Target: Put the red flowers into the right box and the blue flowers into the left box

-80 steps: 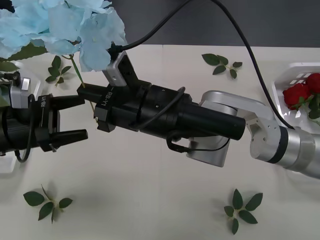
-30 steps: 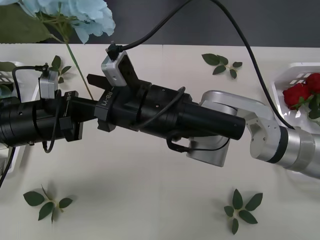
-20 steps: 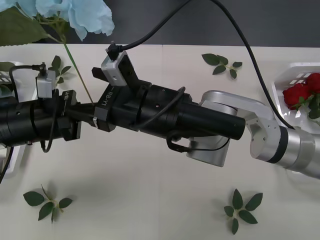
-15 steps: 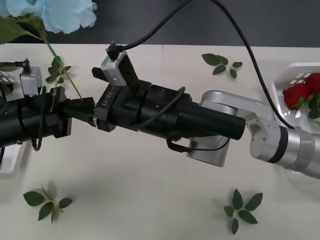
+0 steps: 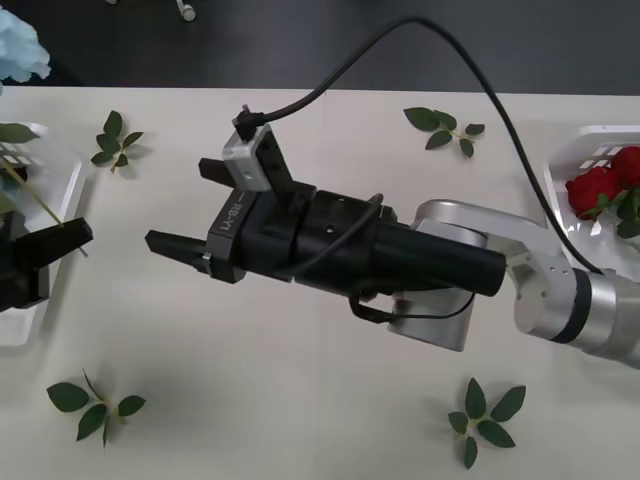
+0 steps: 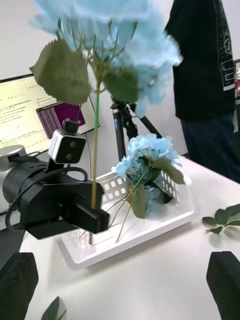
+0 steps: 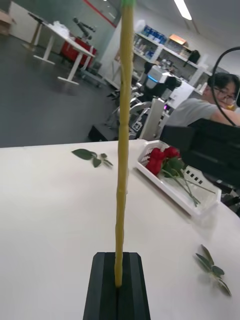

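Front view: your right gripper (image 5: 178, 212) is hanging over the table (image 5: 300, 400) left of centre, its black fingers spread wide and gripping nothing; white lettering reading "RB-Y1" is showing on its wrist collar. At the far left edge your left gripper (image 5: 68, 238) is sitting over the left box (image 5: 40, 320), pinching a thin stem that is slanting toward the upper left, where a bit of the blue flower (image 5: 18, 52) is peeking in. At the right edge the red flowers (image 5: 600, 187) are lying in the right box (image 5: 578, 150). Loose leaf sprigs (image 5: 95, 405) are lying scattered on the table.

Right wrist view: you are looking at the left gripper in the left half, closed on the upright stem of the blue flower, its bloom filling the top. More blue flowers (image 6: 147, 152) are resting in the left box at mid-frame. Text on a monitor (image 6: 25, 112) at the left is too small to read.

Left wrist view: the clamped fingers (image 7: 117, 287) are holding the yellow-green stem upright; the red flowers are lying in the right box at right of centre.
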Available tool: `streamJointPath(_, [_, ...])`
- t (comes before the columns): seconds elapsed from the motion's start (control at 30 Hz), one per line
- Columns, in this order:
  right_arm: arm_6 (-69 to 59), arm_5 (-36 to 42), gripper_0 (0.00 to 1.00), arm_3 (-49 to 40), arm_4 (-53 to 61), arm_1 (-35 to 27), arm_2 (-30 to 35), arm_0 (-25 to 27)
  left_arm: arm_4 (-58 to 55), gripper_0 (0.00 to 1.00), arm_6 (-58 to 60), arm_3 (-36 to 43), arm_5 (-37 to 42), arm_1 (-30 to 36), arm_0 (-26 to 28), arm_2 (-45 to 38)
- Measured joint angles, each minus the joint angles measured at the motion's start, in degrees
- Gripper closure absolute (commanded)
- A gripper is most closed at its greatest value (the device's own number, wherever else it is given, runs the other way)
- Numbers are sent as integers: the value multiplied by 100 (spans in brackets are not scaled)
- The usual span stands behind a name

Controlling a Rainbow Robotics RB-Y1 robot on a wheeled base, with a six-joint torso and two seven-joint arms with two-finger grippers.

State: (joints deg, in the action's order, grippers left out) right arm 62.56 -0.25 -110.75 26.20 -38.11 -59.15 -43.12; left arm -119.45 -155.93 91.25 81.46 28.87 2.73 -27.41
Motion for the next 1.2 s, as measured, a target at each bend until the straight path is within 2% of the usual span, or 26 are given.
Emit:
streamJointPath(0.27, [-10, 315, 0, -843, 125, -1142, 503, 293, -453, 100, 0, 0, -485, 421, 812, -435])
streamJointPath(0.43, [-27, 315, 0, -1266, 676, -1930, 590, 459, -663, 100, 0, 1, -1069, 448, 1274, -660])
streamJointPath(0.6, [-150, 591, 0, -1685, 975, -2243, 1294, 1173, -663, 100, 0, 1, -1678, 448, 1698, -696])
streamJointPath(0.77, [-224, 2150, 0, -2592, 1346, -2144, 2708, 2320, -585, 100, 29, 1, -2015, 547, 2033, -695])
streamJointPath(0.9, [-201, 3066, 0, -3198, 1829, -1722, 3703, 3003, -227, 100, 511, 1, -2203, 848, 2241, -696])
streamJointPath(1.0, [294, 3849, 0, -3392, 2389, -1300, 4111, 3168, 165, 100, 1140, 1, -2383, 1089, 2364, -717])
streamJointPath(1.1, [1509, 4718, 0, -3438, 3027, -816, 4534, 3206, 835, 100, 1598, 3, -2430, 1257, 2397, -884])
streamJointPath(1.2, [2718, 5225, 0, -3400, 3799, -372, 5073, 3280, 1454, 100, 2152, 6, -2431, 1342, 2395, -1137])
